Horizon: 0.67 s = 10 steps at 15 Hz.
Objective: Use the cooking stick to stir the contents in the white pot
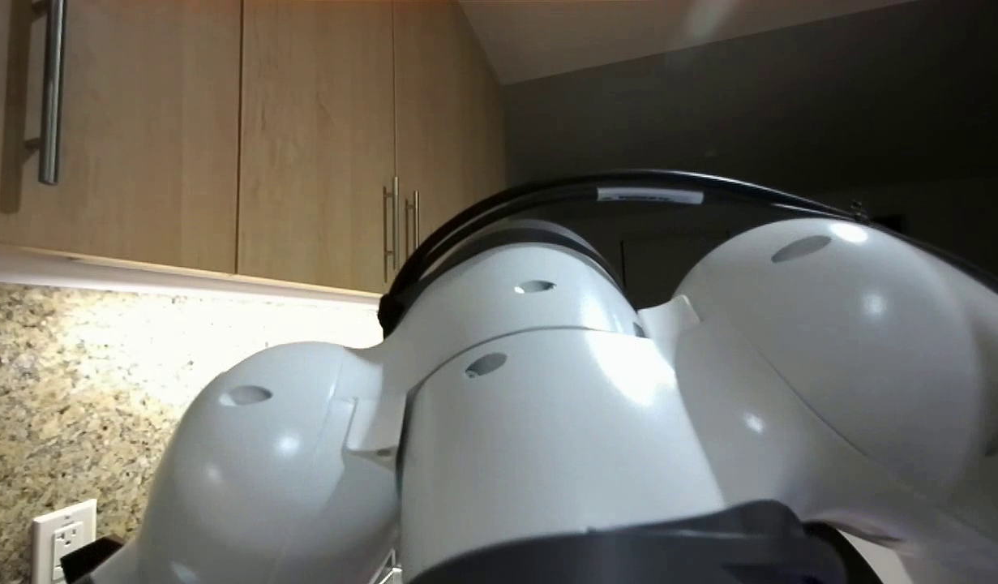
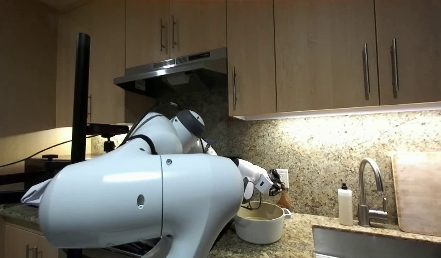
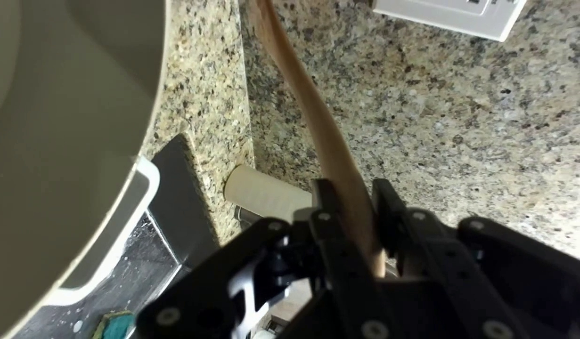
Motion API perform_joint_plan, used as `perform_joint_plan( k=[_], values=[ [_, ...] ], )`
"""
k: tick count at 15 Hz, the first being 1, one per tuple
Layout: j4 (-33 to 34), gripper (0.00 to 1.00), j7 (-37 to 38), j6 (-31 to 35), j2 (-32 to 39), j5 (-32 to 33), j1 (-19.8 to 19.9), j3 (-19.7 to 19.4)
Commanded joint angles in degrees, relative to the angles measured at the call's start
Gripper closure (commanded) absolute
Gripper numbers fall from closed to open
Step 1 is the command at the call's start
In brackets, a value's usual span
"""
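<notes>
Free worktop [image 2: 300, 234] betw. pot [image 2: 259, 231] & sink [image 2: 370, 247], open to back edge; bottle [image 2: 345, 207] + tap [image 2: 364, 215] block edge behind sink.

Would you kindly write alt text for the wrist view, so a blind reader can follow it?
A black two-fingered gripper holds a brown wooden cooking stick, slanting to the upper left before a speckled granite backsplash. A round off-white pot dominates the left, the stick outside its rim; part of a white outlet plate shows at top.

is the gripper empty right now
No, in the wrist view the gripper is closed on the wooden stick, which runs between its black fingers.
</notes>
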State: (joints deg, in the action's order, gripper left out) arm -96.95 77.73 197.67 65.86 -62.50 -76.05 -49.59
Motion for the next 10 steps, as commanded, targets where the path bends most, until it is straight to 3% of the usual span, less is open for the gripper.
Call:
perform_joint_plan(
  k=[1, 5, 10],
  values=[
    [-1.02, 0.94, 10.19, 2.04, 3.44, 0.95, -6.09, -6.63],
    [-4.44, 0.94, 14.69, 2.04, 3.03, 2.83, -11.59, -9.59],
    [-9.73, 0.94, 20.83, 1.70, 3.66, 2.84, -21.54, -15.62]
  ],
)
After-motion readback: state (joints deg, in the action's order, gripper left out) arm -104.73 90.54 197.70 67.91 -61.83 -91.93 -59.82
